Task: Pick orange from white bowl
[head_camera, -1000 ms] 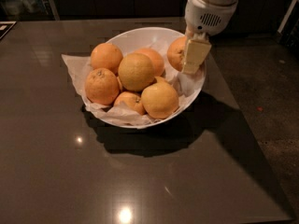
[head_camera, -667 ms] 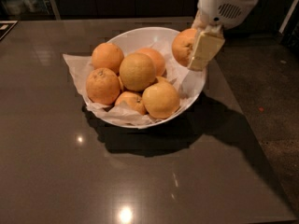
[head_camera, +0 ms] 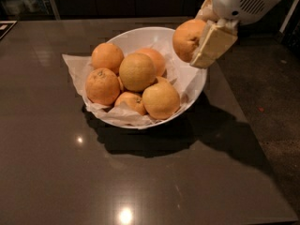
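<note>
My gripper (head_camera: 199, 36) is at the upper right, above the right rim of the white bowl (head_camera: 194, 90). It is shut on the orange (head_camera: 186, 39), a deep-orange fruit with a puckered brownish stem scar, held clear of the bowl. One cream-coloured finger (head_camera: 213, 43) lies across the near right side of the fruit; the other finger is hidden behind it. The bowl is lined with crinkled white paper (head_camera: 75, 69) and holds several more oranges (head_camera: 137, 71), some paler and yellowish.
The bowl stands on a dark glossy table (head_camera: 93, 172) with bright light reflections. The table's right edge (head_camera: 243, 116) runs diagonally, with dark speckled floor (head_camera: 276, 102) beyond it. Dark furniture lines the back.
The gripper has risen and moved right with the orange in it, lifting the fruit from inside the bowl's right side to above its rim.
</note>
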### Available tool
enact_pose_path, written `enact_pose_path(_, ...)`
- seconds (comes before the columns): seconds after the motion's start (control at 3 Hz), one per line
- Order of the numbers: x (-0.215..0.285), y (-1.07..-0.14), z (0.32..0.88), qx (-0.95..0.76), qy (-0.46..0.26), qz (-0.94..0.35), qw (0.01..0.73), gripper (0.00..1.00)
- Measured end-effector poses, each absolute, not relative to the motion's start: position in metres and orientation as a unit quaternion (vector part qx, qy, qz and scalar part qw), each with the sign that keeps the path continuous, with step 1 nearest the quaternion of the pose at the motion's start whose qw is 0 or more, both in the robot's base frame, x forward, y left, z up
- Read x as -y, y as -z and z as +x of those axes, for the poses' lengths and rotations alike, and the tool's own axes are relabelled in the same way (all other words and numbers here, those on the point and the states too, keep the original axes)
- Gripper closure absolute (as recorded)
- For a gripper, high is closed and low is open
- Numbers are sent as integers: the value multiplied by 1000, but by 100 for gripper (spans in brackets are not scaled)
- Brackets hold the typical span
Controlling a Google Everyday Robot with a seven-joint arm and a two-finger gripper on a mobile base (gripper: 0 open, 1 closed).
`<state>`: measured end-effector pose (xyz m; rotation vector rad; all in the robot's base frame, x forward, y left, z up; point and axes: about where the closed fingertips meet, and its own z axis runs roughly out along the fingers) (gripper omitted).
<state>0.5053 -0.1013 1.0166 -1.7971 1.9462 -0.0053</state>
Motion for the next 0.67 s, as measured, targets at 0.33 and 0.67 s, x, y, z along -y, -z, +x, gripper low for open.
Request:
enact_pose_path(0.33, 92, -1029, 478, -712, -3, -662, 233, 100)
enact_pose_path(0.67, 80, -1052, 424, -721, -21, -648, 244, 100)
